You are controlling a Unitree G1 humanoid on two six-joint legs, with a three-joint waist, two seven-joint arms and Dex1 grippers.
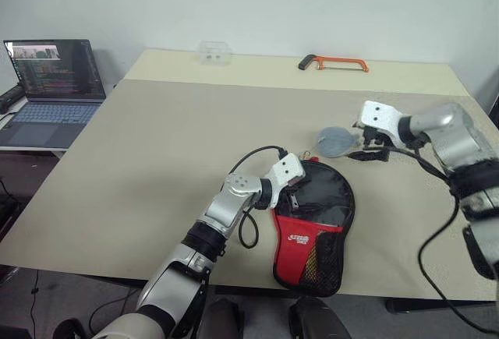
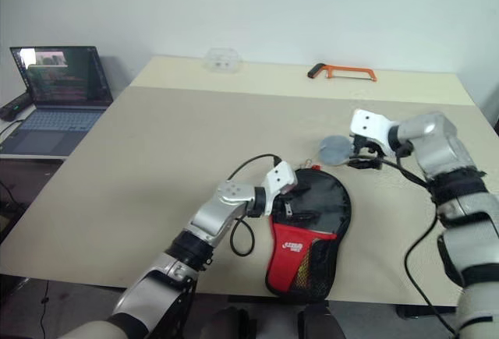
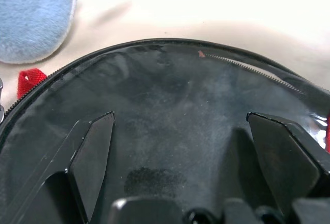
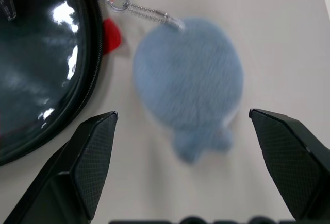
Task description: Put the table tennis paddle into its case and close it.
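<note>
The case (image 1: 316,226) is laid flat on the table (image 1: 156,160), its clear round panel framed between the spread, empty fingers of the left gripper (image 3: 180,147). At the case's one o'clock, its fluffy charm (image 4: 188,82) is bracketed by the right gripper (image 4: 183,147), likewise released.

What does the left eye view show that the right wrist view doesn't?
Left eye view alone: the laptop, the orange hacksaw, a clear plastic box at the far table edge, the left hand over the case, and the case's red lower part with mesh pocket.

Right wrist view alone: the metal clasp and chain linking the charm to the case.

Both: the case, its fluffy grey-blue charm lying beside it, and the open right hand.
</note>
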